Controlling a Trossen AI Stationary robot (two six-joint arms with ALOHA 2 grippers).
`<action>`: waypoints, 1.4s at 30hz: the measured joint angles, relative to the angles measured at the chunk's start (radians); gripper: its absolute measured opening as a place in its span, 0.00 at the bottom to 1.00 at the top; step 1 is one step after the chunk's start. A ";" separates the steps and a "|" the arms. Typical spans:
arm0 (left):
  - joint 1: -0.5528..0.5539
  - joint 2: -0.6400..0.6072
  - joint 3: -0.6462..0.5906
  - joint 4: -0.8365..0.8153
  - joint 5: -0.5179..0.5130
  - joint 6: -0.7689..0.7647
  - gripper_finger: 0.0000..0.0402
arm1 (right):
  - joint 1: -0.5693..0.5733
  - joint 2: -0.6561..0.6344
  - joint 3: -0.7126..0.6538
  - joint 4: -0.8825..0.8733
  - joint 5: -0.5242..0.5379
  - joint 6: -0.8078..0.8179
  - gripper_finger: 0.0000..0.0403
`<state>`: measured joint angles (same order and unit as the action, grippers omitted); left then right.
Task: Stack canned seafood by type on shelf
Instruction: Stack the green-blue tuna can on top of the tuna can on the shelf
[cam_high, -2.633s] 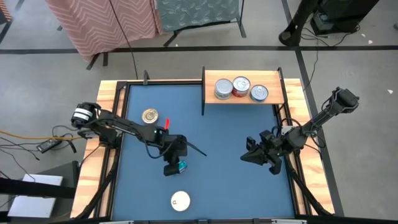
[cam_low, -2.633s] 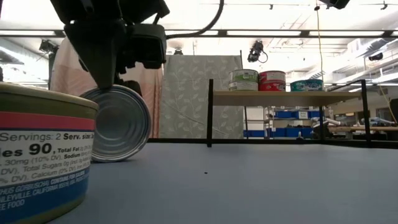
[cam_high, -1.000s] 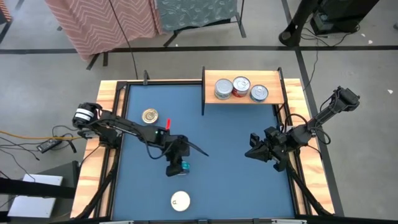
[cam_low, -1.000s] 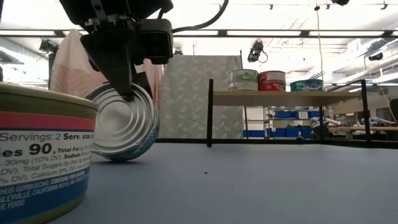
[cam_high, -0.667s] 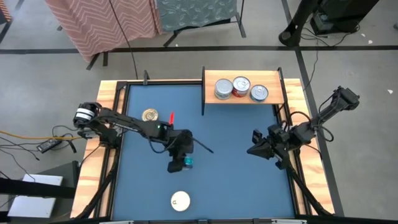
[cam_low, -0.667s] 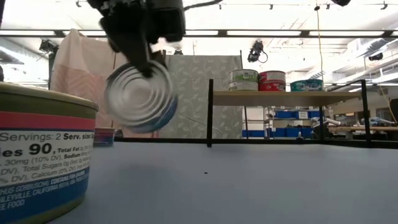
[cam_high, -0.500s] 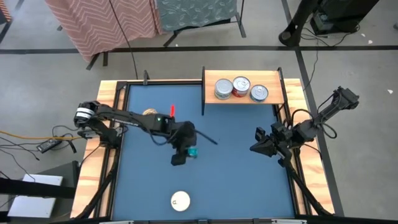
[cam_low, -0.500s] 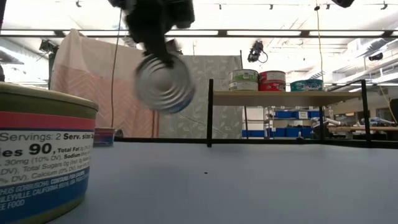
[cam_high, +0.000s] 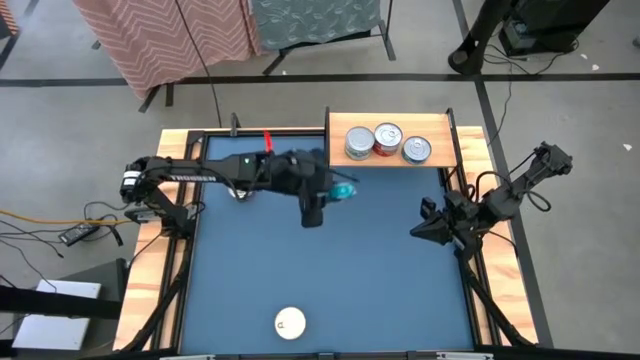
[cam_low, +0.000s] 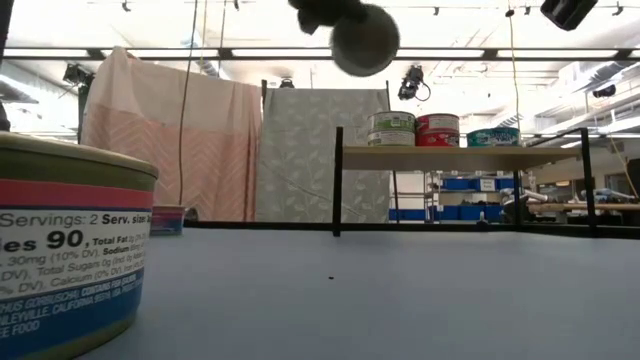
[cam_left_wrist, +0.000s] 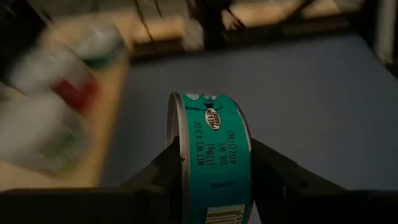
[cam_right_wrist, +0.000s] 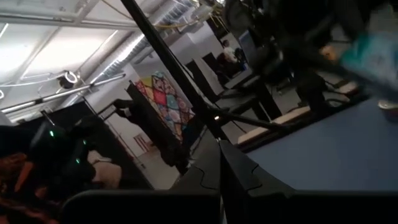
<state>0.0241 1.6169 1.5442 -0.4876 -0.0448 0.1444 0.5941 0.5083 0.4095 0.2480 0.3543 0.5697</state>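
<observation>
We've got the shelf (cam_high: 390, 155) just ahead of the left gripper (cam_high: 338, 192), with three tins lined up on it: green-labelled (cam_low: 392, 128), red (cam_low: 437, 128) and teal (cam_low: 492, 136). That gripper is up off the blue table (cam_high: 380, 270), pinching a teal tin (cam_left_wrist: 214, 158) on edge between its fingers. The right gripper (cam_high: 428, 231) sits off by the table's edge, fingers pressed together.

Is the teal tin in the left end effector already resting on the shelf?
No. In the low view the teal tin hangs high in the air, by the shelf's left end and above its board.
</observation>
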 joint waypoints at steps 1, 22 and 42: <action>0.010 0.000 0.007 0.027 -0.002 0.011 0.36 | 0.000 -0.011 0.000 -0.017 0.001 0.006 0.01; 0.124 0.240 0.276 0.150 0.088 0.320 0.36 | 0.000 -0.389 0.001 -0.543 -0.067 0.205 0.01; 0.161 0.638 0.812 0.005 0.137 0.594 0.36 | 0.000 -0.414 0.001 -0.712 -0.200 0.351 0.01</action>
<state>0.1852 2.2550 2.3559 -0.4825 0.0925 0.7384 0.5945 0.0944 0.4103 -0.4644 0.1547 0.9211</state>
